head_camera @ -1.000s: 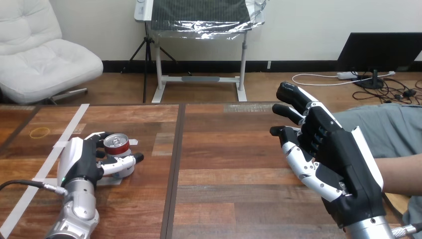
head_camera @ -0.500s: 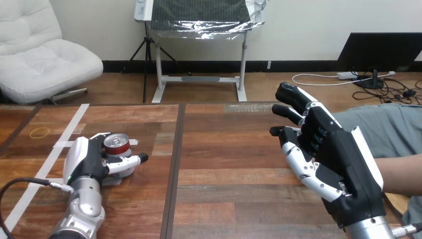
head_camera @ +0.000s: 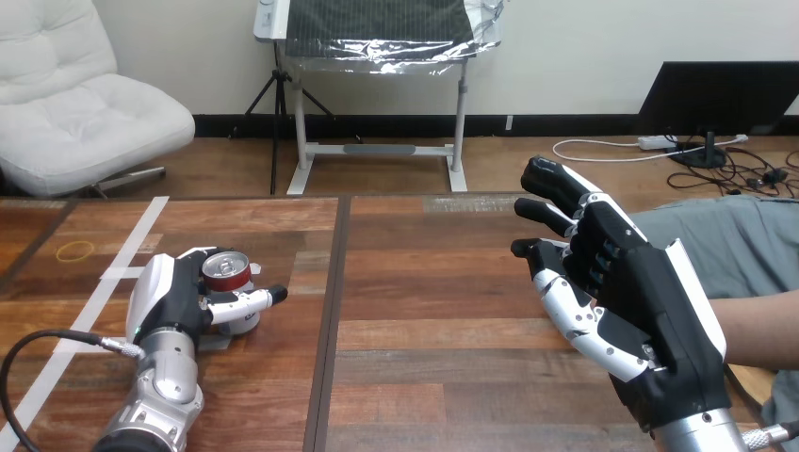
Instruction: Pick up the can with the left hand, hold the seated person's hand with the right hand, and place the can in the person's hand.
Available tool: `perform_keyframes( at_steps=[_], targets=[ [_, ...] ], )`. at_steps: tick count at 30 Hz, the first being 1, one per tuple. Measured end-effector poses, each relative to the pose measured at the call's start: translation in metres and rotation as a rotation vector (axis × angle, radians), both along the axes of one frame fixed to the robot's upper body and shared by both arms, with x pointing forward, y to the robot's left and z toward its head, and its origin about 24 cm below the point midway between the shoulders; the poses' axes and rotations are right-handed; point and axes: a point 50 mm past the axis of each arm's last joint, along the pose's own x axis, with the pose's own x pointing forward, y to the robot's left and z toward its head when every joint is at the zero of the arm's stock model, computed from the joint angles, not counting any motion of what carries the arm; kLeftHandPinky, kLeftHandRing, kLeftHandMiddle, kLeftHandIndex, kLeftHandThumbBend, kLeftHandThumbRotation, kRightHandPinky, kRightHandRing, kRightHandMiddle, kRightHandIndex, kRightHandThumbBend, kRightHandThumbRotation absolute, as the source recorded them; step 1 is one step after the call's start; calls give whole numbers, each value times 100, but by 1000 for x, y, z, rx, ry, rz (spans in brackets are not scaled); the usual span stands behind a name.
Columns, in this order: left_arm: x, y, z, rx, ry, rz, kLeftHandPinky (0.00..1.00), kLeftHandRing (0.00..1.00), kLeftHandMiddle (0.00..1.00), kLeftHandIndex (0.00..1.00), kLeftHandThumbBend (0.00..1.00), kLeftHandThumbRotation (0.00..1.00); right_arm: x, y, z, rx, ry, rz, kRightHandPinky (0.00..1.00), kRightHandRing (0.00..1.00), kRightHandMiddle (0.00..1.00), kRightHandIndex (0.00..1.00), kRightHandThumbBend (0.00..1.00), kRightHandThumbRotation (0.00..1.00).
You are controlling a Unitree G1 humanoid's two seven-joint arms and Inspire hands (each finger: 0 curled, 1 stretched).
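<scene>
With our left hand (head_camera: pixel 174 301) curled round the can (head_camera: pixel 226 271) at 8 o'clock on the counter (head_camera: pixel 424 311) and our right hand (head_camera: pixel 631 301) open at 3 o'clock, we fear a loose grip could tip it on lifting.

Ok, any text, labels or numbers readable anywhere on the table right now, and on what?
None can be read.
On the can: its side is mostly covered by the left hand curled round it; what shows is too blurred to read.
On the tape strips on the table: blank.
</scene>
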Motion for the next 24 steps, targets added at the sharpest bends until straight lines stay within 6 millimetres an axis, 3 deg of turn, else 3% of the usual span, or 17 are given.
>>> perform_keyframes(
  at_steps=[8, 20, 24],
  targets=[
    [0, 0, 0, 3, 1, -3, 71, 76, 79, 77, 82, 27, 0, 0, 0, 1, 2, 0, 72, 86, 89, 87, 24, 14],
    [1, -1, 3, -10, -34, -8, 60, 65, 68, 68, 75, 5, 0, 0, 0, 1, 3, 0, 72, 85, 89, 87, 25, 15],
    [2, -2, 4, -10, -56, -11, 56, 61, 64, 64, 73, 2, 0, 0, 0, 2, 4, 0, 72, 85, 89, 87, 25, 14]
  ],
)
